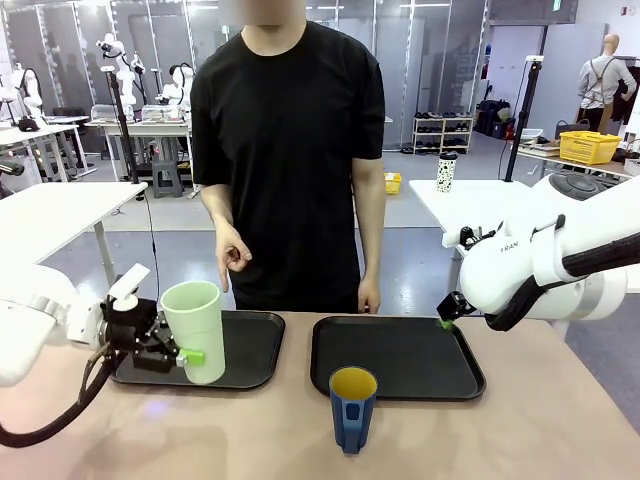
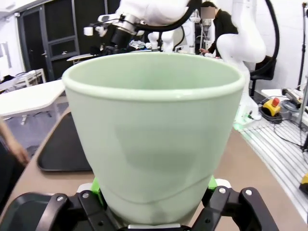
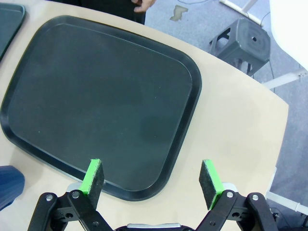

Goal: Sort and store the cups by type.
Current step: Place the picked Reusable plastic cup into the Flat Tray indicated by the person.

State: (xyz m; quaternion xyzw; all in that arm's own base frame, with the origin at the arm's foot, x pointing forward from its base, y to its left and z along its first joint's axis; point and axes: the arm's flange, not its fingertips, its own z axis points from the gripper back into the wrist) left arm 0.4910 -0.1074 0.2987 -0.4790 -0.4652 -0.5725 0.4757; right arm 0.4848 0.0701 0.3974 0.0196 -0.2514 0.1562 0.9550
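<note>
My left gripper is shut on the tall pale green tumbler, low on its wall, and holds it upright over the front right part of the left black tray. Its base is clear of the tray. In the left wrist view the tumbler is pinched between the green pads. The dark blue cup, yellow inside, stands on the table in front of the right black tray. My right gripper hovers open over that tray's right edge, its fingertips wide apart; the blue cup shows at the lower left.
A person in a black shirt stands at the far side, one hand with a finger pointing down above the left tray. A white cup with black spots stands on a table behind. The table's right edge is close to my right gripper.
</note>
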